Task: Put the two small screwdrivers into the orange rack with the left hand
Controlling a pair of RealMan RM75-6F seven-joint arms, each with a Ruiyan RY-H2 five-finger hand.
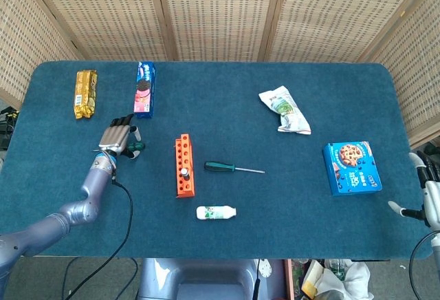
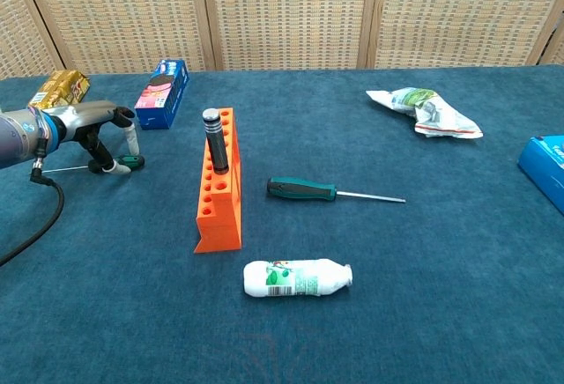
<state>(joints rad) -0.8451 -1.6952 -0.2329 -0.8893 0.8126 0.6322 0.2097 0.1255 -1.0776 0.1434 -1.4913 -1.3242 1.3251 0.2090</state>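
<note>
The left hand (image 2: 104,133) arches over a small green-handled screwdriver (image 2: 130,162), fingertips (image 2: 110,167) touching the handle, grip unclear. The head view alone shows the right hand (image 1: 427,197), fingers spread, holding nothing. Right of the fingers stands the ribbed orange rack (image 2: 218,181), a dark tool upright inside; beyond lies a larger screwdriver (image 2: 304,190) on blue felt table (image 2: 423,278).

bench (image 1: 227,107) deep blue | rack (image 1: 184,166) orange | screwdriver (image 1: 220,167) handle dark green | bottle (image 1: 216,212) white, green label | biscuit box (image 1: 352,168) blue | left hand (image 1: 117,137) silver-grey, black fingers
</note>
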